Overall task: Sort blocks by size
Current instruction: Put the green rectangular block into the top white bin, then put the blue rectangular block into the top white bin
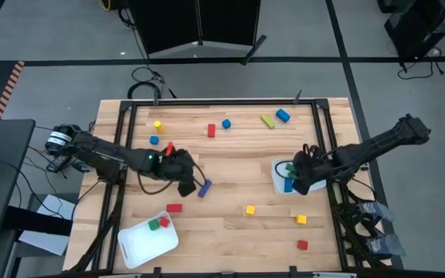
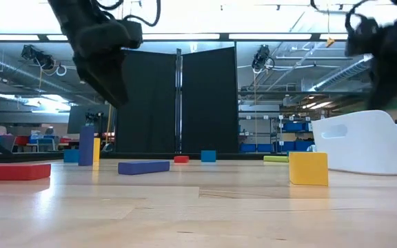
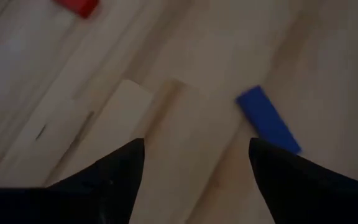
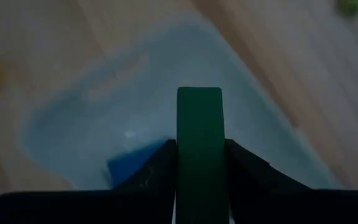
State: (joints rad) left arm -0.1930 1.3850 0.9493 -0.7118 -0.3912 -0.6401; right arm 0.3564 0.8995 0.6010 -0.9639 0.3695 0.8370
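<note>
a green bar point(image 4: 199, 149) is sitting pinched between the right gripper's point(image 4: 199, 163) fingers, hanging over the white tray point(image 4: 272, 130), where the wrist view is showing a blue block point(image 4: 132, 167) just beneath. the left gripper point(image 3: 194, 163) is hovering spread, a blue bar point(image 3: 267, 118) lying just beside it.

This looks like a robotics lab or workshop. A wooden table point(image 1: 230, 224) stands on a grey floor point(image 1: 45, 31) marked with dark tape lines, cables trailing beside it. Behind the table stands a black folding screen point(image 2: 178, 100). Beyond are long ceiling lights point(image 2: 267, 36), exposed ducts, and shelves with blue bins point(image 2: 291, 127).
</note>
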